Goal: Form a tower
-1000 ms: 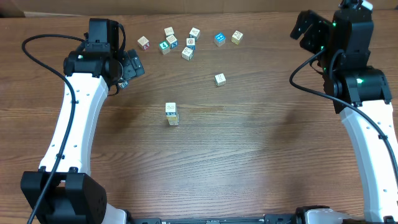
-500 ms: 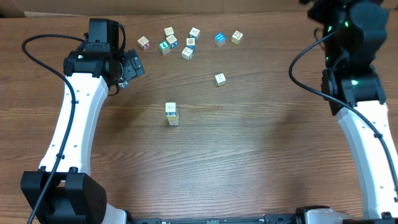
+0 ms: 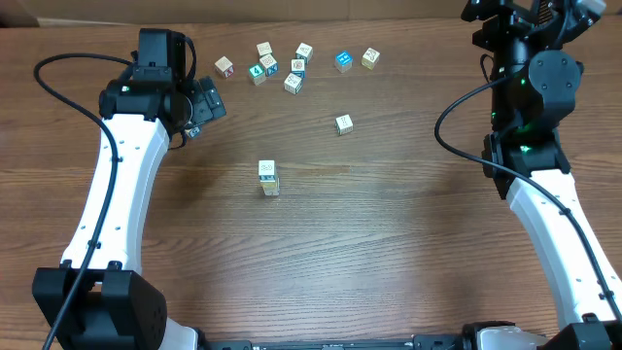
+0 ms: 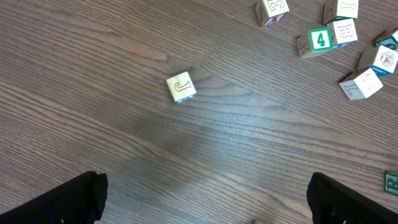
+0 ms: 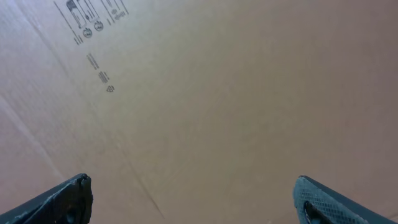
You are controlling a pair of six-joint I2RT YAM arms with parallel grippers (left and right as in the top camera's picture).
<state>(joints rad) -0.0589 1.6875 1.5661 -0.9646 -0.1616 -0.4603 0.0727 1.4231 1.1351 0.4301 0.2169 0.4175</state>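
The tower (image 3: 268, 178) is a narrow stack of small pale wooden cubes, one block wide, with a whitish block on top. It stands alone near the middle of the table. My left gripper (image 3: 210, 105) hovers up and to the left of it, open and holding nothing. In the left wrist view its gripper (image 4: 208, 205) is spread wide over bare wood, with a loose cube marked J (image 4: 181, 88) ahead. My right gripper (image 5: 199, 199) is open and empty, facing a brown cardboard wall (image 5: 205, 93). The right arm (image 3: 535, 78) is raised at the far right edge.
Several loose cubes (image 3: 292, 68) lie scattered along the back of the table, among them a blue one (image 3: 342, 61) and a green one (image 4: 318, 40). A single cube (image 3: 343, 123) sits to the right behind the tower. Cardboard (image 3: 321, 8) runs along the far edge.
The right arm has swung its wrist up and back, so its gripper now points at the cardboard. The left arm, the tower and the loose cubes have not moved.
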